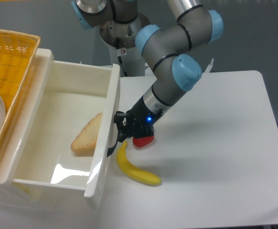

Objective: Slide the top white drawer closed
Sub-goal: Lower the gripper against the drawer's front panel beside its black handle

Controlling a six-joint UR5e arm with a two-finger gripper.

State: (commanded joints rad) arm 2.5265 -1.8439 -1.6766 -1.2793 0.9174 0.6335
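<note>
- You have the top white drawer [67, 138] pulled well out of its cabinet on the left side of the view, its deep glossy box open to the camera.
- Its tall front panel faces right, toward the arm, with a curved black finger of the gripper at that panel.
- Your gripper [120, 128] sits right against that front panel, about midway along it; the dark fingertips look to be touching or nearly touching the panel at its edge.
- The fingers are dark and bunched against the panel, so you cannot tell from this view how far apart they stand or whether they have hold of anything.
- The arm [177, 71] comes down to the gripper from the upper right, so the drawer lies to the left of the wrist.
- Inside the drawer a slice of bread [87, 136] lies on the floor, close to the front panel.
- On the table [215, 143], just right of the panel and below the gripper, lies a banana [136, 169]; a small red object [143, 140] sits under the wrist, next to the banana's upper end.
- A yellow woven basket [10, 57] sits at the far left, beside the drawer's back edge.
</note>
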